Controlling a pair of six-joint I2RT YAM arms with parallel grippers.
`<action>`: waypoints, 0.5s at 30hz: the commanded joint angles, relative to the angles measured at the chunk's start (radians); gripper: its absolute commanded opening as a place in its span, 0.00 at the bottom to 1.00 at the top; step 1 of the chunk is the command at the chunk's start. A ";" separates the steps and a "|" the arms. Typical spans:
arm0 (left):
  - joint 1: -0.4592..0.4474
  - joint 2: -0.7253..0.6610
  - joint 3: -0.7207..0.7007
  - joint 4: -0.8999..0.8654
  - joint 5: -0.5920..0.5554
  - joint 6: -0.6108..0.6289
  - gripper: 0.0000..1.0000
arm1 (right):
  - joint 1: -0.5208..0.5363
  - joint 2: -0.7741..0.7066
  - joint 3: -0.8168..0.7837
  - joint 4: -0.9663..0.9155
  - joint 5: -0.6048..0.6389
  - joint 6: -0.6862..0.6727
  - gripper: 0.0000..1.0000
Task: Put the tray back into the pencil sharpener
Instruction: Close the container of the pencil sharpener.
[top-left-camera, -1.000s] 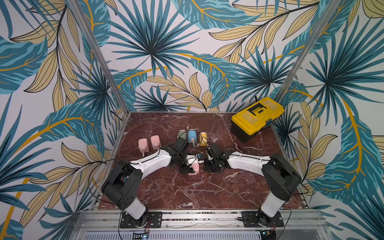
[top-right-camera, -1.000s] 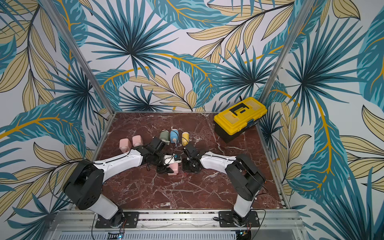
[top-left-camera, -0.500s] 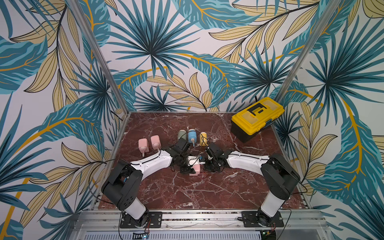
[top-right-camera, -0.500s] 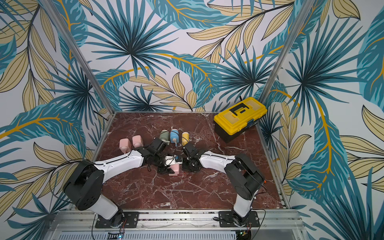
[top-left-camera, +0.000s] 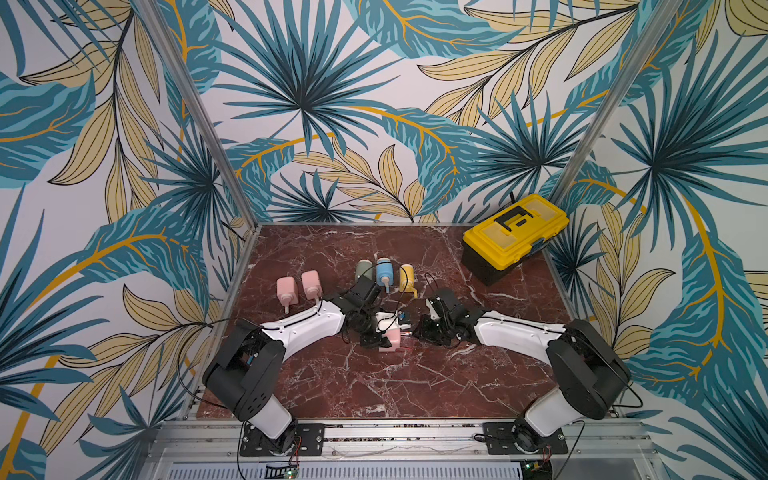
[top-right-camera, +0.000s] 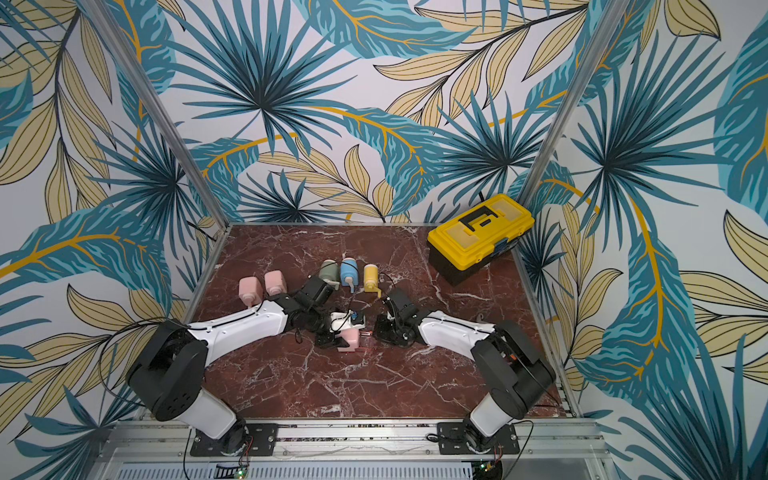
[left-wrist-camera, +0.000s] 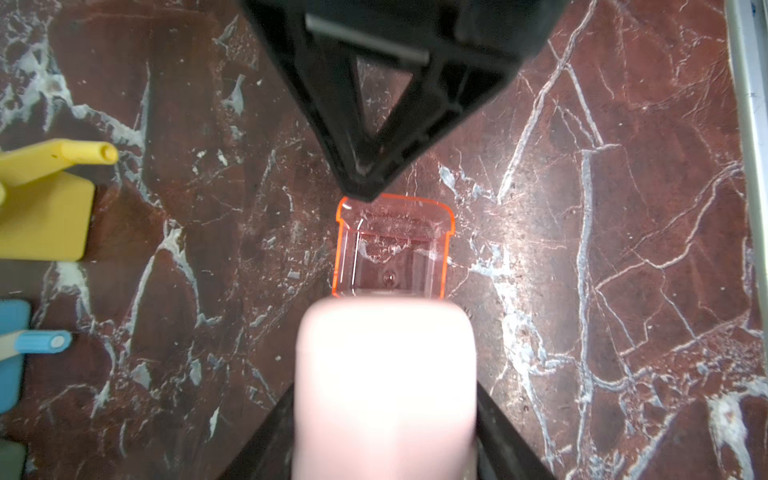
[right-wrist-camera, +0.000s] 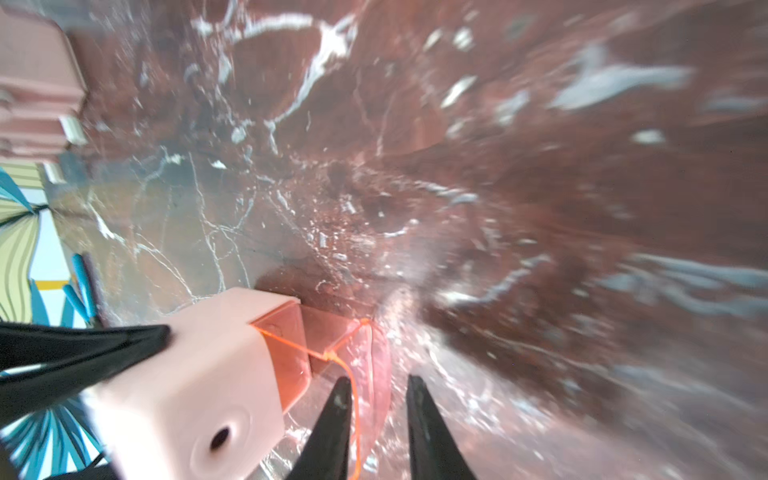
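Observation:
A pink pencil sharpener (top-left-camera: 392, 338) (top-right-camera: 351, 338) lies on the marble floor with my left gripper (top-left-camera: 384, 336) shut on its body (left-wrist-camera: 384, 386). The clear orange tray (left-wrist-camera: 390, 249) (right-wrist-camera: 374, 357) sits partly inside the sharpener's open end, and its front part sticks out. My right gripper (right-wrist-camera: 376, 388) (top-left-camera: 417, 332) faces it from the opposite side. Its fingers stand a little apart on either side of the tray's front wall, with a gap showing beside one finger. One black right finger (left-wrist-camera: 374, 166) touches the tray's outer edge in the left wrist view.
Two more pink sharpeners (top-left-camera: 286, 291) (top-left-camera: 311, 282) stand to the left behind my left arm. Grey-green (top-left-camera: 363, 268), blue (top-left-camera: 384, 270) and yellow (top-left-camera: 407, 276) ones stand in a row just behind the grippers. A yellow toolbox (top-left-camera: 515, 232) occupies the back right corner.
The right gripper's fingers have parted slightly around the tray's front wall. The left arm and the sharpener have hardly shifted, but the right arm has moved to the right.

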 joint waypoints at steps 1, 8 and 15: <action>-0.012 0.010 -0.025 -0.023 -0.021 0.017 0.52 | -0.007 -0.012 -0.040 -0.009 0.027 0.014 0.25; -0.018 0.019 -0.020 -0.024 -0.030 0.014 0.51 | 0.000 0.055 -0.011 0.088 -0.050 0.052 0.17; -0.017 0.032 0.000 -0.024 -0.023 -0.001 0.49 | 0.017 0.165 0.057 0.173 -0.158 0.080 0.15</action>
